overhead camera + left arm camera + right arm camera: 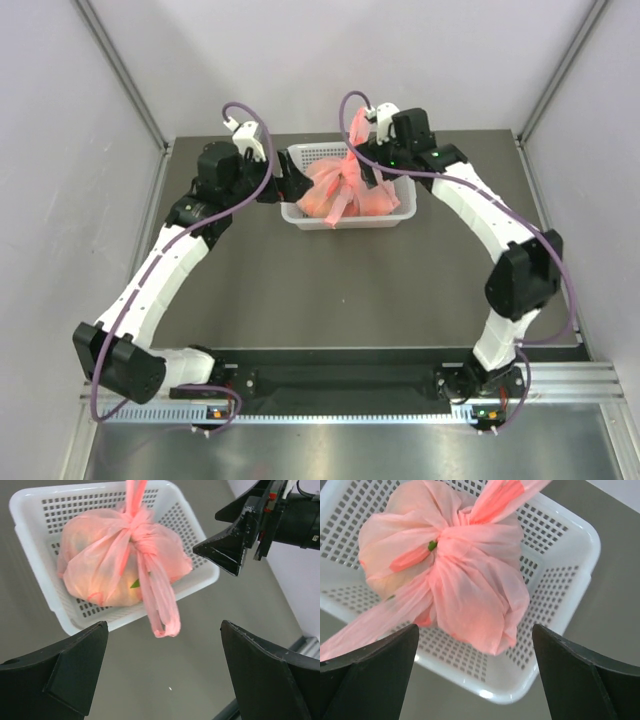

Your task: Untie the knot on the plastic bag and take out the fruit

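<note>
The pink plastic bag [345, 190] lies tied in the white basket [300, 217]. Its knot [132, 520] is bunched on top, and one long handle strip [160, 605] hangs over the basket's rim. The knot also shows in the right wrist view [450, 535]. The fruit is inside the bag: only a yellowish shape [117, 591] and a green leaf tip [432, 545] show through. My left gripper [290, 185] is open and empty just left of the basket. My right gripper [380, 168] is open and empty over the bag's right side.
The basket stands at the back middle of the dark table [350, 290]. Grey walls close in on three sides. The right gripper's black fingers [227, 547] show in the left wrist view, close to the basket's right corner.
</note>
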